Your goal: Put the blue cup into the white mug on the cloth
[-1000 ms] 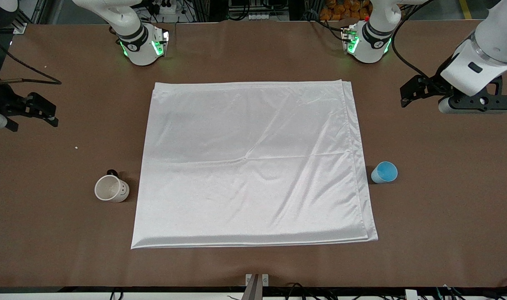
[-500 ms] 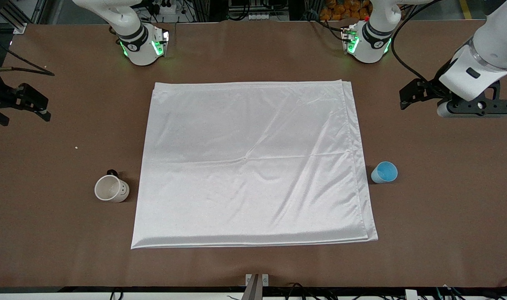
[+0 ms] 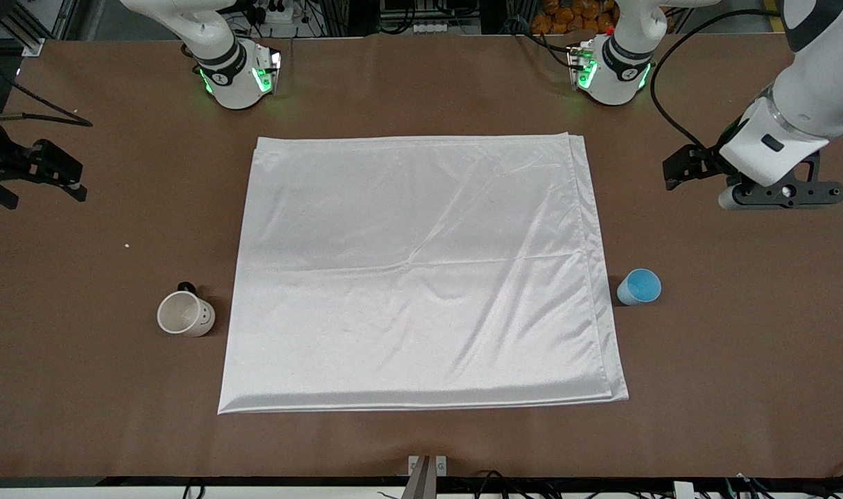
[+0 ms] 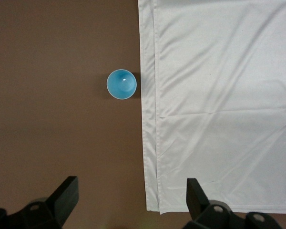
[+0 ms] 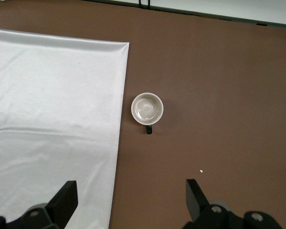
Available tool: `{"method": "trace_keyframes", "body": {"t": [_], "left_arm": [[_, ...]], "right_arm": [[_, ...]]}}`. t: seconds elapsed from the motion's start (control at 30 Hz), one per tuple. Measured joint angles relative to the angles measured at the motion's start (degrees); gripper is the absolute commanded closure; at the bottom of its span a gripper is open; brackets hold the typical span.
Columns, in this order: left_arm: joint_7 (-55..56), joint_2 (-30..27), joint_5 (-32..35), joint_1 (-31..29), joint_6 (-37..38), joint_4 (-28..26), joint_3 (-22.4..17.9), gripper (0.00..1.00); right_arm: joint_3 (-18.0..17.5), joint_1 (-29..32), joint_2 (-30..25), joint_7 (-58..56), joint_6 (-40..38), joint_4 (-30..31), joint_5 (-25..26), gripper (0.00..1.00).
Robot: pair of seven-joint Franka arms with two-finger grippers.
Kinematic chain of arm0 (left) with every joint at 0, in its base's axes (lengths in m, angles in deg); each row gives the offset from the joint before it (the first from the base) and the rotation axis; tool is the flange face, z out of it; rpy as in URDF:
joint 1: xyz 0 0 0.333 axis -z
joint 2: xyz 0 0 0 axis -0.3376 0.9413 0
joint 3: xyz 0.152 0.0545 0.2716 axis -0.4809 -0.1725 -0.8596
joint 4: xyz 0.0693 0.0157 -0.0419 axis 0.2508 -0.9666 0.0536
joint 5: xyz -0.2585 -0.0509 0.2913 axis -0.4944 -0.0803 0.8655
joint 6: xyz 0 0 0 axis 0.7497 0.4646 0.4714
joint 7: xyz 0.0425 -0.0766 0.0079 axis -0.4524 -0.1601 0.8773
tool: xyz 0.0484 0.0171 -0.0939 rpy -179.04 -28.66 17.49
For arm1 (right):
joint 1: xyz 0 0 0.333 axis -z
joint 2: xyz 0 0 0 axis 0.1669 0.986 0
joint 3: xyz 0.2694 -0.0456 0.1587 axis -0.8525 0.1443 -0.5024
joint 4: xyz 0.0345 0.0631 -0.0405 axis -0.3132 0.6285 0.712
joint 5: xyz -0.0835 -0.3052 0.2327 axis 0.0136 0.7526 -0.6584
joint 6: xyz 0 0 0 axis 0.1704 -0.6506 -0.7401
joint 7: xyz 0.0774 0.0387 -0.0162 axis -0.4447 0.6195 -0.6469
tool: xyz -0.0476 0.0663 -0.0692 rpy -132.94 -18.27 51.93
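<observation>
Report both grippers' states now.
Left gripper: open, empty, above bare table near the blue cup.
Right gripper: open, empty, above table near the white mug.

Glossy white arms with green-lit bases (image 3: 238, 76); black hands (image 3: 782, 194); black cables trailing.

Mug: the white mug (image 5: 147, 108) stood upright on the brown table (image 5: 219, 90), seen from straight above, its pale inside empty.
Handle: a small black handle (image 5: 148, 129) stuck out from the mug's rim.
Cloth: the cloth (image 5: 52, 119), shiny white with light creases, lay flat on the table; its edge ran just beside the mug, not touching it, and one corner showed.
Right gripper: the right gripper (image 5: 131, 202) hung above the table with its two dark fingers (image 5: 64, 198) spread wide apart, nothing between them.
Speck: a tiny white speck (image 5: 201, 171) lay on the bare table, apart from the mug.
</observation>
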Motion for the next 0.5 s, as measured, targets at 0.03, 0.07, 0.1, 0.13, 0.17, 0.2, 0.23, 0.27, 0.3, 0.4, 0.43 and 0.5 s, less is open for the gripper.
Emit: {"method": "trace_keyframes", "body": {"t": [0.03,0.07,0.1,0.13,0.17,0.2,0.23,0.27,0.3,0.4,0.43,0.5], "left_arm": [[0.0,0.12,0.04,0.0,-0.31,-0.27,0.0,0.0],[0.0,0.24,0.06,0.0,-0.62,-0.55,0.0,0.0],[0.0,0.35,0.07,0.0,-0.89,-0.87,0.0,0.0],[0.0,0.46,0.08,0.0,-1.05,-1.17,0.0,0.0],[0.0,0.58,0.08,0.01,-1.23,-1.52,0.01,0.0],[0.0,0.69,0.08,0.02,-1.5,-1.86,0.02,0.0],[0.0,0.8,0.08,0.03,-1.97,-2.23,0.03,0.0],[0.0,0.89,0.08,0.03,-2.56,-2.68,0.04,0.0],[0.0,0.95,0.08,0.03,-3.27,-3.17,0.05,0.0],[0.0,1.1,0.09,0.03,-6.08,-4.87,0.05,0.0],[-0.04,1.15,0.09,0.03,-7.06,-5.43,0.05,0.0],[-0.36,1.3,0.11,0.03,-8.88,-6.56,0.05,0.0]], "right_arm": [[0.01,0.02,0.0,0.0,-0.01,0.01,0.0,0.0],[0.01,0.03,0.0,0.0,-0.02,0.01,0.0,0.0],[0.02,0.05,0.0,0.0,-0.02,0.01,0.0,0.0],[0.02,0.07,0.0,0.0,-0.03,0.01,0.0,0.0],[0.03,0.1,0.0,0.0,-0.04,0.02,0.0,0.0],[0.04,0.12,0.0,0.0,-0.04,0.02,0.0,0.0],[0.05,0.14,0.0,0.0,-0.05,0.02,0.0,0.0],[0.05,0.18,0.0,0.0,-0.07,0.02,0.0,0.0],[0.05,0.22,0.0,0.0,-0.13,0.03,0.0,0.0],[0.06,0.31,0.0,0.0,-0.44,0.03,-0.01,0.0],[0.06,0.33,0.0,0.0,-0.49,0.03,-0.01,0.0],[0.06,0.35,0.0,0.0,-0.59,0.04,-0.01,0.0]]}}
